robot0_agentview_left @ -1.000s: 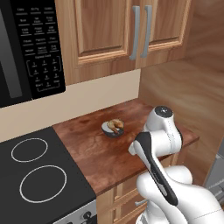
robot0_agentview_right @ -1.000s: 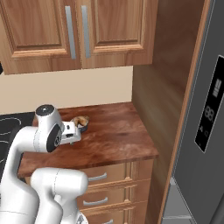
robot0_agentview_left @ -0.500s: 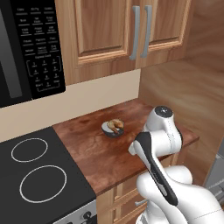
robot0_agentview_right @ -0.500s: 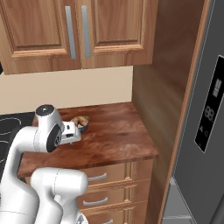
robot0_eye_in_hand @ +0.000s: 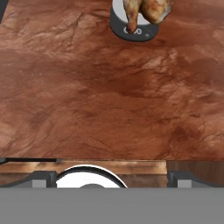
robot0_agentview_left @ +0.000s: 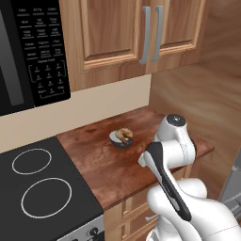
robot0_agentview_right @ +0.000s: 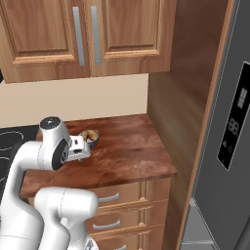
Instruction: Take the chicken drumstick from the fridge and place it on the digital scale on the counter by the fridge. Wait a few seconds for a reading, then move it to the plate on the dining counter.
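Chicken drumstick (robot0_agentview_left: 124, 135) lies on the digital scale (robot0_agentview_left: 120, 141) in the left base view, both set on the counter (robot0_agentview_left: 108, 160) toward its back half, well apart from my arm. A black stovetop (robot0_agentview_left: 40, 188) adjoins the counter on the left, a microwave (robot0_agentview_left: 28, 52) hangs above it, and wooden wall cabinets (robot0_agentview_left: 127, 33) run over the counter.

Right base view: the drumstick (robot0_agentview_right: 89, 135) rests on the scale (robot0_agentview_right: 93, 142) just beyond my wrist, partly hidden by it. The fridge (robot0_agentview_right: 227, 146) stands at the right, its door open, a wood side panel (robot0_agentview_right: 188, 88) between it and the counter (robot0_agentview_right: 132, 156). Light drawers (robot0_agentview_right: 127, 200) sit under the countertop.

Hand view: the drumstick (robot0_eye_in_hand: 146, 9) lies across the scale (robot0_eye_in_hand: 133, 27) at the top edge, cut off by the frame. Bare counter (robot0_eye_in_hand: 109, 96) spreads between it and my fingertips (robot0_eye_in_hand: 41, 178), which stand wide apart, holding nothing. My gripper (robot0_eye_in_hand: 111, 177) hangs over the counter's front edge.
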### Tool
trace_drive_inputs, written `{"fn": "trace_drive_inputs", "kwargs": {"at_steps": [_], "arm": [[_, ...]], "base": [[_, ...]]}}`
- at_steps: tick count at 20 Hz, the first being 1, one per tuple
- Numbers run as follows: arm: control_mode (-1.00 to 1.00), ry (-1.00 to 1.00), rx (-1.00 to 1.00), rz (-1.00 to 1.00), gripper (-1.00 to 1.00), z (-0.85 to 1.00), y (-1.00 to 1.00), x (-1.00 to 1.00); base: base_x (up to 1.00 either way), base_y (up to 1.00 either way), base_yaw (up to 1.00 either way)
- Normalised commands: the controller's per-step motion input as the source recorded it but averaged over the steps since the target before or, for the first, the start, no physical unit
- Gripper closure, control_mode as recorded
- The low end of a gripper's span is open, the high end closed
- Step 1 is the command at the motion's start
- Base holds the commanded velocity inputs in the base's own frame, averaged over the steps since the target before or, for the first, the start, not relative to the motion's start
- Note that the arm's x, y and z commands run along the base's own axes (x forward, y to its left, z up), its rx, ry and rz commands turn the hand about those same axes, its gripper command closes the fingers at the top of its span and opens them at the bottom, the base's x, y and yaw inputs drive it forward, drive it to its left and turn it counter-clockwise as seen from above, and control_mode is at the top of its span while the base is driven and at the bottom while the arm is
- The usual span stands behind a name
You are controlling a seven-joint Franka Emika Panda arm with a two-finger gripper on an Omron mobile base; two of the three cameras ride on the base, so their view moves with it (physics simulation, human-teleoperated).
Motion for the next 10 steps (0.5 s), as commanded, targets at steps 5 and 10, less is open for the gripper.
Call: {"fn": "trace_drive_inputs", "kwargs": {"at_steps": [5,10], "arm": [[-1.00,0.00,0.00,0.00,-1.00,0.00,0.00,0.00],[-1.00,0.00,0.00,0.00,-1.00,0.00,0.00,0.00]], "base": [[0.00,0.00,0.00],[0.00,0.00,0.00]]}}
